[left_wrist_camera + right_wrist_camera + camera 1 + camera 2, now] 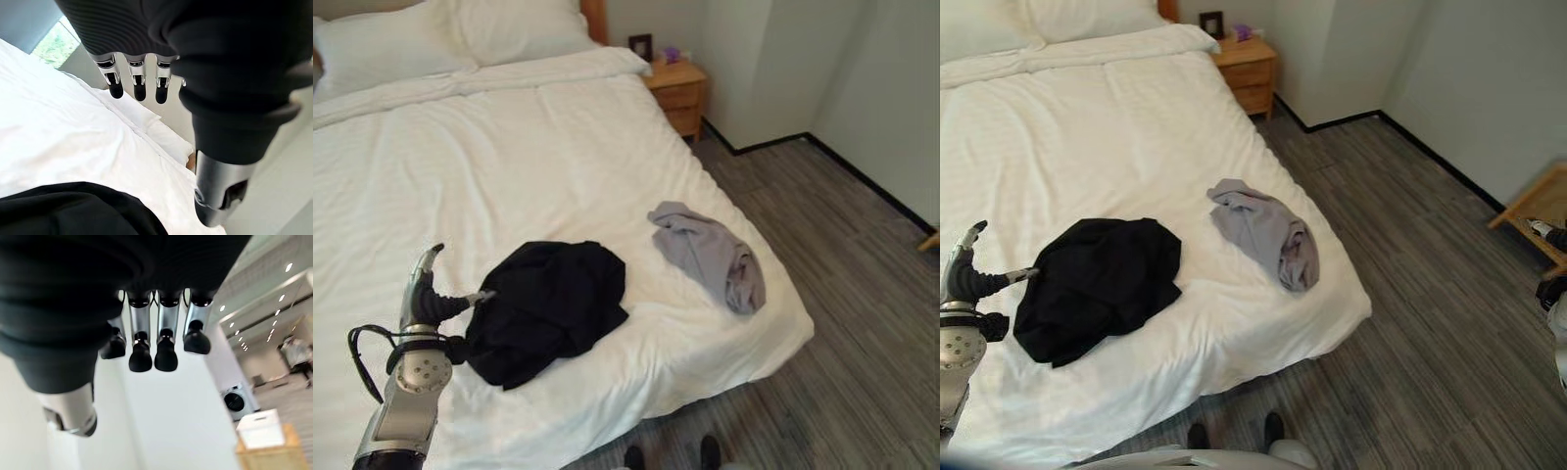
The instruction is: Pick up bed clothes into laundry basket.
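- A black garment [546,308] lies crumpled in a soft, rounded heap near the foot of the bed [509,166], its folds dark against the white quilted cover.
- A grey garment [710,255] is bunched in a long, twisted roll nearer the bed's right edge, well apart from the black one.
- The robot's left hand [429,294] hovers just beside the black heap's left edge, silver fingers [139,81] straight and relaxed, holding nothing; the wrist view shows the dark cloth below the thumb.
- The right hand [146,340] hangs out over the floor to the right of the bed, fingers loosely extended, side by side, gripping nothing.
- Two plump white pillows [460,39] rest at the head of the bed.
- A small wooden nightstand [678,90] stands against the wall beside it.
- Grey streaked carpet [1410,294] covers the floor.
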Controlling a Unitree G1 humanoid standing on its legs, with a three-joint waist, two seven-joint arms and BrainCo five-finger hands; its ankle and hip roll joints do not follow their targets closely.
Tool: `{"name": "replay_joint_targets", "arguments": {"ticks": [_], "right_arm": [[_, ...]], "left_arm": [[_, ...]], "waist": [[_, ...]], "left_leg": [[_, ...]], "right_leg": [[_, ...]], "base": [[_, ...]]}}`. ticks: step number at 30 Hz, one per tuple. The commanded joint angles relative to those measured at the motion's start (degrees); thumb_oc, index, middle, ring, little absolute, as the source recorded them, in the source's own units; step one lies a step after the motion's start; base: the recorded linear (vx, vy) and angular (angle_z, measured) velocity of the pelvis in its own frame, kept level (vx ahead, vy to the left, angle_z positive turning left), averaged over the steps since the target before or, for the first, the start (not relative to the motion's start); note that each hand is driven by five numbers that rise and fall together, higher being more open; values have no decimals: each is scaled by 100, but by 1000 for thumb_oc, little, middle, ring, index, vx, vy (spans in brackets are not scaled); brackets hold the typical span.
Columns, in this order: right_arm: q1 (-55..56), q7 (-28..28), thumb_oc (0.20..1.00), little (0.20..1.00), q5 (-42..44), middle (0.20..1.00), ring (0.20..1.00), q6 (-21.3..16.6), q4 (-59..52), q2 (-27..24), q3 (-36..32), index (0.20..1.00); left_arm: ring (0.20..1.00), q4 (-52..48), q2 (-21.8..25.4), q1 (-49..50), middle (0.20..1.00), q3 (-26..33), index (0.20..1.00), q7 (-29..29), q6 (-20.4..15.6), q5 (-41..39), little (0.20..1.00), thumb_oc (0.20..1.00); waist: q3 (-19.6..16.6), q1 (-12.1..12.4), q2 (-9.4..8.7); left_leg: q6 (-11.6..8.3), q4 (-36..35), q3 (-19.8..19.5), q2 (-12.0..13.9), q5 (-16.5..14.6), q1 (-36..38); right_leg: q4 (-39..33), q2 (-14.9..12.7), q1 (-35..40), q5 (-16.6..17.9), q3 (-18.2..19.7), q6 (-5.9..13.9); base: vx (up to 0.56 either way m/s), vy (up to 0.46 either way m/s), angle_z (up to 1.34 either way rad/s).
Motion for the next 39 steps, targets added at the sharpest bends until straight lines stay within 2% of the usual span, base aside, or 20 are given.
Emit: {"name": "replay_joint_targets", "arguments": {"ticks": [1, 2, 3, 4, 6, 7, 9, 10, 13, 15, 17, 19, 20, 24, 28, 30, 32, 34, 36, 39], "right_arm": [[-509, -102, 200, 200, -240, 200, 200, 42, 165, -202, 27, 200], [-511, -96, 200, 200, -236, 200, 200, 38, 200, -167, 58, 200], [-565, -101, 627, 627, -207, 627, 627, 40, 196, -171, 113, 627], [-606, -111, 1000, 1000, -210, 1000, 1000, 41, 171, -187, 150, 1000], [-635, -105, 1000, 1000, -212, 1000, 1000, 43, 137, -195, 157, 1000], [-770, -91, 1000, 1000, -208, 1000, 1000, 17, -46, -189, 248, 1000], [-814, -90, 1000, 1000, -207, 1000, 1000, -2, -152, -177, 289, 1000], [-848, -77, 1000, 1000, -184, 1000, 1000, -23, -260, -158, 315, 1000], [-977, -22, 1000, 1000, -124, 1000, 1000, -81, -607, -116, 365, 1000], [-1360, 107, 1000, 1000, -29, 1000, 1000, -291, -1130, -68, 690, 1000], [-1471, 125, 1000, 1000, 14, 1000, 1000, -340, -1218, -54, 789, 1000], [-1804, 136, 1000, 1000, -11, 1000, 1000, -380, -1261, -38, 1097, 1000], [-1850, 131, 1000, 1000, -13, 1000, 1000, -380, -1242, -38, 1142, 1000], [-2387, 245, 1000, 1000, -71, 1000, 1000, -296, -1076, 169, 1730, 1000], [-3116, 421, 1000, 1000, -178, 1000, 1000, -99, -416, 567, 2655, 1000], [-3219, 443, 1000, 1000, -205, 1000, 1000, -59, -218, 738, 2833, 1000], [-3418, 494, 1000, 1000, -185, 1000, 1000, 90, 782, 1455, 3291, 1000], [-3470, 491, 1000, 1000, -161, 1000, 1000, 107, 1034, 1615, 3378, 1000], [-3576, 393, 1000, 1000, 22, 1000, 1000, 157, 1991, 2158, 3510, 1000], [-3645, 353, 1000, 1000, 145, 1000, 1000, 140, 2320, 2328, 3543, 1000]], "left_arm": [[1000, 366, 140, -503, 1000, -323, 1000, 107, 101, 684, 1000, 1000], [1000, 608, 71, -603, 1000, -477, 1000, 80, 145, 778, 1000, 1000], [1000, 992, 15, -813, 1000, -748, 1000, 6, 231, 916, 1000, 1000], [1000, 1252, -20, -962, 1000, -938, 1000, -44, 281, 995, 1000, 1000], [818, 1547, -72, -1117, 818, -1102, 818, -115, 312, 1044, 818, 818], [551, 2130, -208, -1292, 551, -1414, 551, -240, 419, 1200, 551, 551], [395, 2418, -294, -1389, 395, -1533, 395, -296, 434, 1236, 395, 395], [206, 2551, -337, -1439, 206, -1640, 206, -381, 465, 1329, 206, 206], [200, 2927, -498, -1393, 200, -1765, 200, -477, 514, 1487, 200, 200], [200, 3787, -924, -1211, 200, -1921, 200, -604, 510, 1583, 200, 200], [200, 3880, -1002, -1172, 200, -1906, 200, -597, 479, 1532, 200, 200], [200, 3814, -1050, -1082, 200, -1847, 200, -518, 400, 1319, 200, 200], [200, 3796, -1046, -1061, 200, -1823, 200, -523, 408, 1315, 200, 200], [200, 3174, -1020, -515, 200, -1498, 200, -379, 272, 642, 200, 200], [200, 2448, -927, 66, 200, -1176, 200, -242, 105, 129, 200, 200], [200, 2267, -917, 202, 200, -1071, 200, -200, 80, 8, 200, 200], [200, 1820, -945, 594, 200, -772, 200, -109, -94, -400, 200, 200], [200, 1783, -948, 635, 200, -707, 200, -81, -130, -486, 200, 200], [200, 1723, -907, 569, 200, -665, 200, -56, -269, -760, 200, 200], [200, 1701, -899, 503, 200, -677, 200, -36, -342, -892, 200, 200]], "waist": [[-178, 7, -74], [-177, -14, -87], [-184, -74, -116], [-184, -105, -128], [-183, -131, -128], [-186, -193, -146], [-186, -227, -151], [-185, -244, -155], [-200, -260, -165], [-213, -257, -191], [-216, -242, -197], [-179, -129, -219], [-172, -154, -216], [-74, 119, -237], [42, 372, -241], [73, 427, -236], [217, 762, -232], [256, 818, -229], [415, 1046, -231], [501, 1118, -247]], "left_leg": [[-383, 29, -438, 457, -227, -103], [-389, 29, -414, 461, -229, -111], [-393, 29, -403, 462, -232, -122], [-395, 29, -401, 465, -232, -140], [-398, 29, -394, 468, -228, -159], [-399, 29, -367, 475, -225, -192], [-403, 29, -344, 488, -224, -212], [-407, 29, -316, 497, -226, -238], [-401, 29, -269, 510, -231, -299], [-390, 29, -216, 518, -238, -350], [-386, 29, -212, 517, -242, -352], [-390, 29, -254, 508, -238, -353], [-390, 29, -260, 507, -237, -347], [-404, 29, -388, 502, -192, -376], [-428, 29, -530, 495, -93, -503], [-429, 29, -576, 490, -68, -548], [-438, 29, -746, 439, 47, -749], [-439, 29, -805, 419, 86, -818], [-461, 29, -1040, 368, 250, -1153], [-461, 29, -1191, 347, 332, -1358]], "right_leg": [[102, -412, 25, 17, -232, 612], [102, -417, 8, 26, -230, 611], [102, -418, -10, 26, -243, 604], [102, -418, -26, 30, -247, 608], [102, -417, -52, 35, -264, 617], [102, -399, -112, 49, -251, 625], [102, -393, -153, 57, -238, 635], [102, -383, -199, 69, -229, 646], [102, -373, -277, 76, -225, 658], [102, -357, -368, 77, -225, 658], [102, -356, -369, 74, -231, 653], [102, -368, -330, 44, -302, 620], [102, -368, -321, 42, -308, 619], [102, -395, -262, 8, -432, 567], [102, -414, -260, -8, -562, 516], [102, -419, -270, -14, -615, 506], [102, -432, -319, -3, -742, 468], [102, -434, -349, -1, -778, 460], [102, -452, -532, 10, -950, 428], [102, -453, -664, 22, -1025, 407]], "base": [[20, 45, -36], [37, 52, -26], [41, 38, -21], [40, 34, -6], [23, 24, -2], [0, 0, 0], [0, 0, 0], [0, 0, 0], [-1, 14, -5], [15, 48, -10], [17, 31, -9], [16, 23, -6], [0, 0, 0], [-4, -1, 4], [-32, -3, 19], [-28, -12, 15], [-34, -33, 33], [-36, -29, 36], [-56, -67, 63], [-39, -47, 48]]}}
